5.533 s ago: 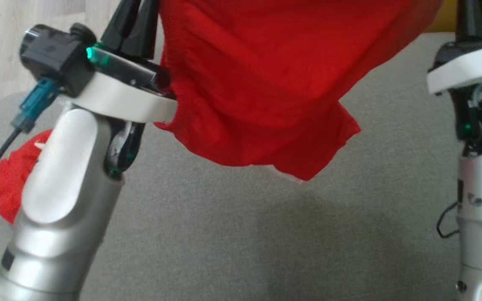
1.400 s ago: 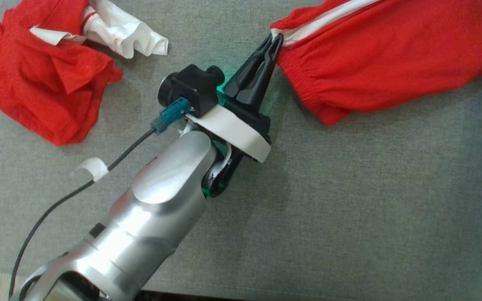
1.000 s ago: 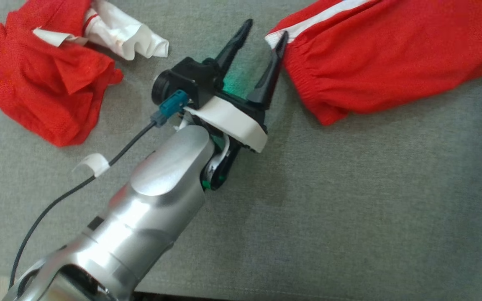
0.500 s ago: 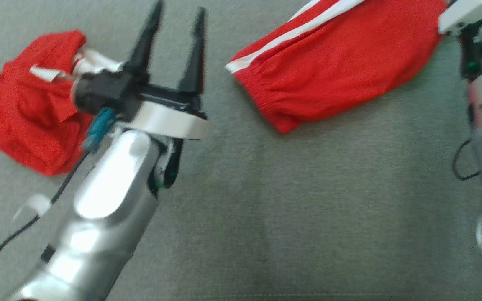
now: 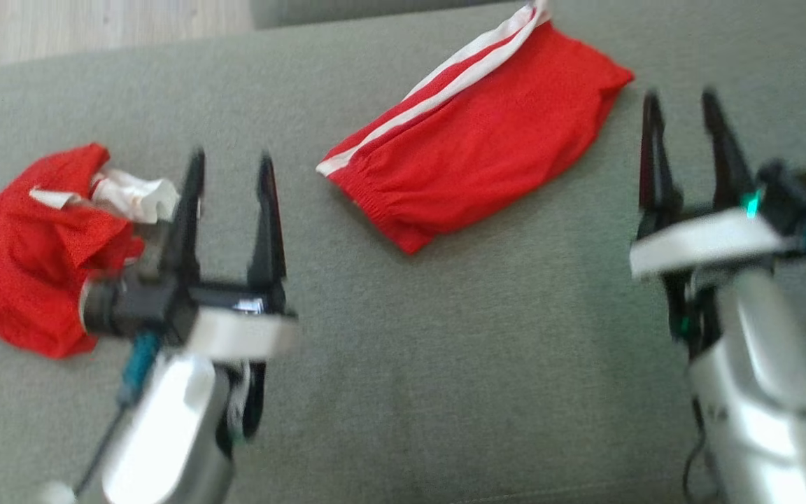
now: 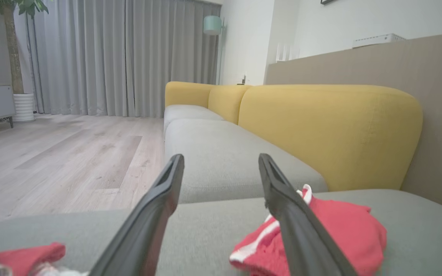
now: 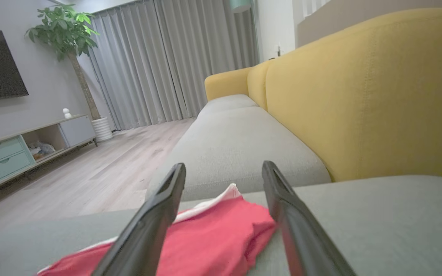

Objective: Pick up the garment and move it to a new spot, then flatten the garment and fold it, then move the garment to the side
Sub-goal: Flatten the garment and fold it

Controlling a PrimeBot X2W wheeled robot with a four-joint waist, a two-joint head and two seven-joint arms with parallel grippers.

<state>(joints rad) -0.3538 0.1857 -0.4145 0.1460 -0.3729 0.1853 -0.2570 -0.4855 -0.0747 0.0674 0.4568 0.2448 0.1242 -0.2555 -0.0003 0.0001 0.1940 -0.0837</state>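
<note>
**A:** Status?
**B:** I've let go and pulled back over the seat cushion's [image 5: 445, 350] near edge. Left gripper [image 5: 230, 162] and right gripper [image 5: 680, 98] are spread wide and empty. Red shorts [image 5: 473, 150] lie folded by the far edge.
**A:** Meaning?
**B:** Folded, but still to be moved aside. Crumpled garment [image 5: 32, 259] at the left edge could be after that.

Yellow-backed grey sofa [image 6: 221, 153], wood floor [image 6: 60, 161], grey curtains [image 6: 129, 57].

Head camera: high, looking steeply down on the grey seat cushion [image 5: 445, 364] | Left wrist camera: low over the cushion, facing along the sofa toward far curtains [image 6: 129, 57] | Right wrist camera: same low heading, close to yellow backrest [image 7: 359, 96] | Shared: red shorts [image 5: 473, 161] in all three views
</note>
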